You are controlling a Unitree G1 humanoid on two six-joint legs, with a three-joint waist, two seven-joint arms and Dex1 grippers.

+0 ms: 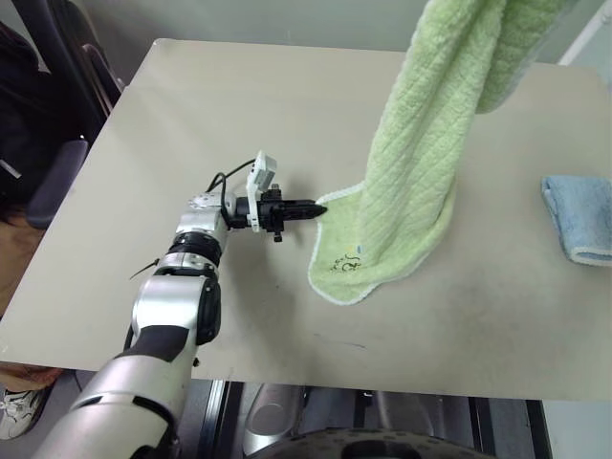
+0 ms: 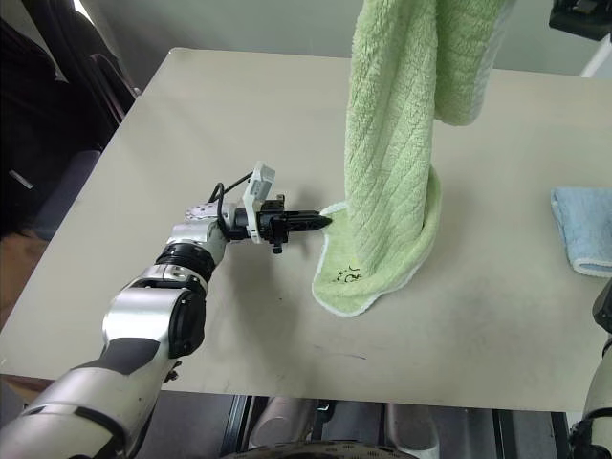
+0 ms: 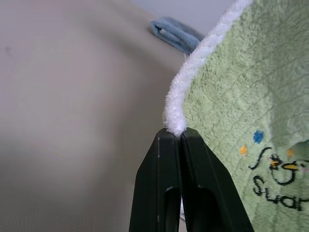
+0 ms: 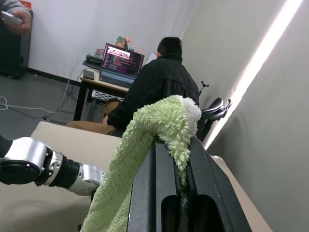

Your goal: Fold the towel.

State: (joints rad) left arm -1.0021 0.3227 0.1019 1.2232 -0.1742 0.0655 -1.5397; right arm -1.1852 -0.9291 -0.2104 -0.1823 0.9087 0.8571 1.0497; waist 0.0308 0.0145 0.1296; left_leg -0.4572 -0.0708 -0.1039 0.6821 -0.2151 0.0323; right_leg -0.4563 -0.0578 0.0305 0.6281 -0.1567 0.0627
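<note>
Beige table (image 1: 191,115) is touched by the hanging green towel (image 1: 411,191); its white-trimmed lower corner is pinched by the clenched left gripper (image 1: 320,209), its top is clamped in the right gripper (image 4: 186,145) above the table.

You see the towel (image 1: 411,182) as fluffy, looped terry cloth with a soft white trim. The table (image 1: 191,124) looks smooth and matt, and the blue towel (image 1: 581,218) is soft cloth too.

Lime-green towel (image 1: 411,172), white-trimmed, on beige bench (image 1: 191,115)
Black stitched lettering, blue and yellow dots; light blue folded towel (image 1: 581,218) alongside.
</note>
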